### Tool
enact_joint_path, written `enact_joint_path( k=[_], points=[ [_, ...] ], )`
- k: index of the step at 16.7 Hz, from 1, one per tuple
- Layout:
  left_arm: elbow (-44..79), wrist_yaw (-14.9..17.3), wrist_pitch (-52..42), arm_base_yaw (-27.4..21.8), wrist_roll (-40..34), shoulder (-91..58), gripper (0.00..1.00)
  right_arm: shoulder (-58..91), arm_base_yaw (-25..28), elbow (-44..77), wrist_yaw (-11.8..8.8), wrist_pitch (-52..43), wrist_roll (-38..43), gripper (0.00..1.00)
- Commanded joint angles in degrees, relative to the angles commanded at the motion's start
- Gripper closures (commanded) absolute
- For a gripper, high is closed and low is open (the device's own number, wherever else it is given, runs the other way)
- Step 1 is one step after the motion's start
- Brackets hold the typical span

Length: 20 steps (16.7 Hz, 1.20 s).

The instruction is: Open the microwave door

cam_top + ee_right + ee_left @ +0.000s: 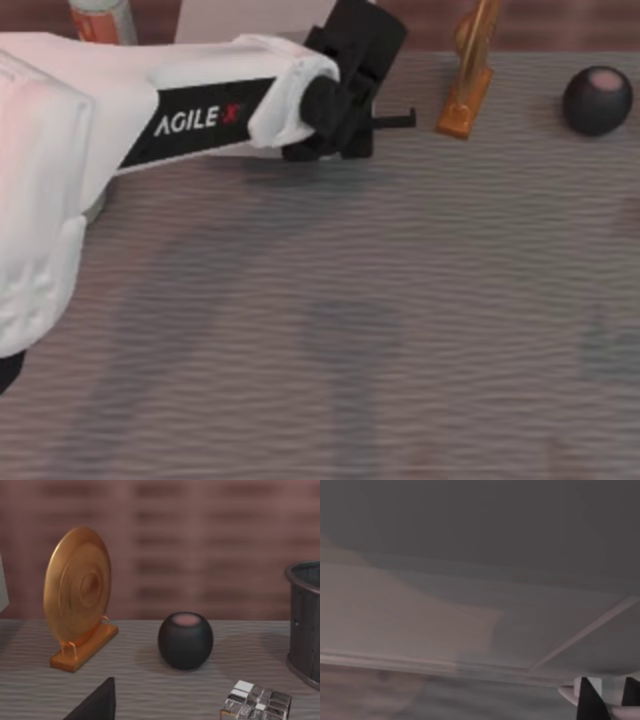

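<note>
My left end effector is at the back of the worktop, right up against the microwave. Its door fills my left wrist view. I cannot tell if the fingers are open. My right arm is out of sight.

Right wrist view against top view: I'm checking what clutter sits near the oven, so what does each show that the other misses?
Only the right wrist view shows a dark ribbed bin and a shiny cube. Only the top view shows the left arm, its gripper reaching toward the table's far edge, a pale slab of the microwave behind it, and an orange-labelled can. Both show the golden disc on its stand and the black ball on the grey table.
</note>
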State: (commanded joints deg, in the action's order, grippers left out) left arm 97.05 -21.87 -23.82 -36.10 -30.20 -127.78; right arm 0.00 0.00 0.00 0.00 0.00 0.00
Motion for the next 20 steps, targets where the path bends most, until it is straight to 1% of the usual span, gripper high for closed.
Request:
enact_joint_path(
  k=[7,9,15,20],
  points=[
    [0.00,0.00,0.00,0.00,0.00,0.00,1.00,0.00,0.00,0.00,0.00,0.00,0.00,0.00],
    [-0.12,0.49,0.14,-0.35,-0.17,-0.31,1.00,0.00,0.00,0.00,0.00,0.00,0.00,0.00],
    [-4.16,1.95,2.93,0.22,2.85,2.55,1.00,0.00,0.00,0.00,0.00,0.00,0.00,0.00],
    [-4.67,2.11,3.08,0.31,3.17,2.72,1.00,0.00,0.00,0.00,0.00,0.00,0.00,0.00]
  ],
)
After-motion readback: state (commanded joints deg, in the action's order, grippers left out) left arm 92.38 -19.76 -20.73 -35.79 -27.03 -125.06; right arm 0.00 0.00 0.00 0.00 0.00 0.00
